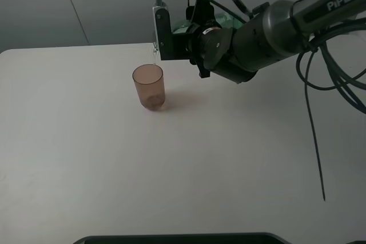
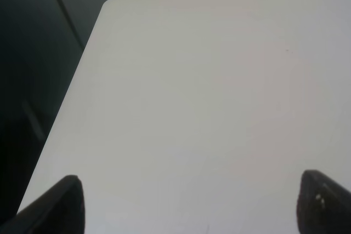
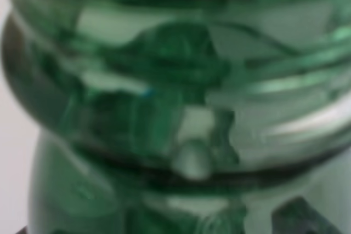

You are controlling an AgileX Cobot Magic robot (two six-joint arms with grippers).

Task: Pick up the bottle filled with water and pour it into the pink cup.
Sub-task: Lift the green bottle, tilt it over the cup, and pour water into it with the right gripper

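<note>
The pink cup [image 1: 149,87] stands upright on the white table [image 1: 86,152], left of centre in the exterior high view. Just above and to its right, my right gripper [image 1: 197,41] is shut on the green bottle [image 1: 184,27], which lies tipped over toward the cup. The bottle's mouth end [image 1: 154,54] hangs over the cup's far rim. Its ribbed green wall [image 3: 164,108] fills the right wrist view, blurred and very close. My left gripper [image 2: 189,206] is open over bare table, with only its two dark fingertips [image 2: 66,201] showing.
Black cables [image 1: 313,135] hang from the right arm over the table's right side. A dark flat edge [image 1: 183,238] runs along the table's near side. The table's rounded far corner [image 2: 109,4] and dark floor beyond it show in the left wrist view.
</note>
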